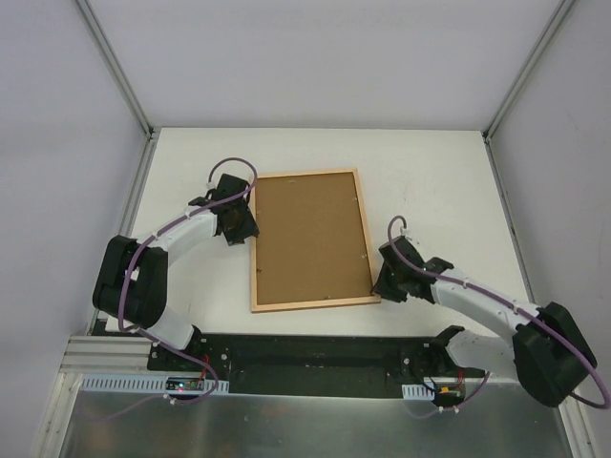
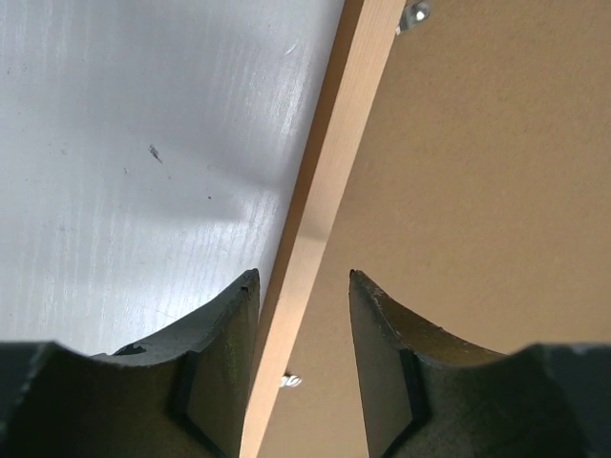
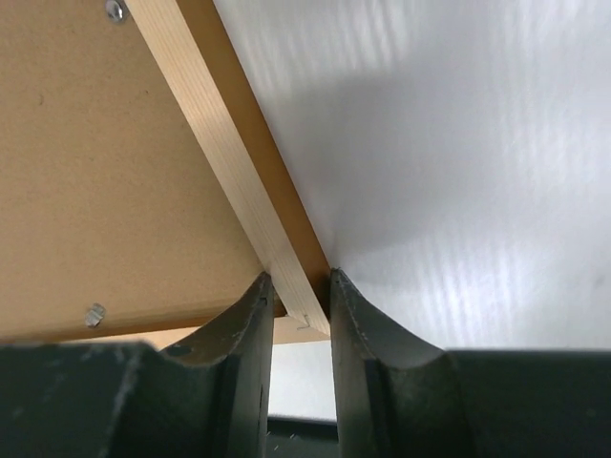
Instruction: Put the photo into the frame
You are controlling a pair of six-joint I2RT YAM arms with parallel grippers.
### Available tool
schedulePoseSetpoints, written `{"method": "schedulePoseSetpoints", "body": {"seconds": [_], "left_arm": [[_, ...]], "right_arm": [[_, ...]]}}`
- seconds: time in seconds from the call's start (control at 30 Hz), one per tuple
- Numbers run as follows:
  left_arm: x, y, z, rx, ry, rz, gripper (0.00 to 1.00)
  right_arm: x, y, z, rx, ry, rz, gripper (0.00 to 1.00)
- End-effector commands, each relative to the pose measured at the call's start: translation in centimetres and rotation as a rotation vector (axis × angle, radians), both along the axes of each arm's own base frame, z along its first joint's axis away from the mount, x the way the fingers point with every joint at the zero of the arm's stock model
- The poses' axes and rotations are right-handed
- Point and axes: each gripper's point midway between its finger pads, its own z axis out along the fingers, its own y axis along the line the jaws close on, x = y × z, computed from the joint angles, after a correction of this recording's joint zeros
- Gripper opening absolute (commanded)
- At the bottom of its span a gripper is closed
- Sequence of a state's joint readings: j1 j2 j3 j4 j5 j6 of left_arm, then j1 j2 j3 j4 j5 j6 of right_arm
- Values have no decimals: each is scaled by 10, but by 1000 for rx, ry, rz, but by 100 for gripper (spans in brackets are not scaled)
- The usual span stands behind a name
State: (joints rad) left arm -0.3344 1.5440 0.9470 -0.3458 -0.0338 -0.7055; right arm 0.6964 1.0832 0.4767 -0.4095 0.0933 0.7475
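Observation:
The frame point(image 1: 310, 239) lies back up on the white table, its brown fibreboard back showing inside the thin wooden border. The photo is not in view. My left gripper point(image 1: 243, 224) is at the frame's left edge near the far corner; in the left wrist view point(image 2: 304, 277) its jaws stand open astride the wooden border point(image 2: 325, 191). My right gripper point(image 1: 379, 283) is at the frame's near right corner; in the right wrist view point(image 3: 299, 277) its fingers are closed on the border point(image 3: 220, 143) at that corner.
Small metal clips point(image 2: 291, 381) point(image 3: 94, 314) hold the back board inside the border. The white table point(image 1: 430, 181) is walled at the back and both sides. A black rail with the arm bases runs along the near edge point(image 1: 305, 353).

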Motion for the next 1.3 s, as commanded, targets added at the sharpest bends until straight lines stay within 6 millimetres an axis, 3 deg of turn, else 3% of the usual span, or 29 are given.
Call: {"method": "schedulePoseSetpoints", "body": {"seconds": [0.0, 0.13, 0.23, 0.4, 0.5, 0.73, 0.9, 1.27], "left_arm": [[1, 1, 7, -9, -20, 32, 42], [12, -1, 9, -15, -23, 41, 42], [23, 0, 11, -17, -31, 52, 43], [35, 3, 19, -26, -50, 65, 45], [37, 6, 24, -21, -65, 71, 45], [41, 6, 30, -40, -75, 80, 45], [45, 4, 36, -51, -89, 75, 45], [44, 7, 37, -48, -93, 72, 45]], "right_arm": [[43, -41, 3, -267, -55, 142, 8], [95, -50, 11, -406, -70, 200, 14], [122, -53, 19, -419, -37, 160, 43], [127, -56, 44, -388, -47, 39, 70], [114, -62, 57, -357, -66, -52, 69], [75, -38, 39, -150, -68, -252, 66], [76, -19, 31, -70, -64, -372, 64], [89, -18, 16, -14, -94, -549, 61]]}}
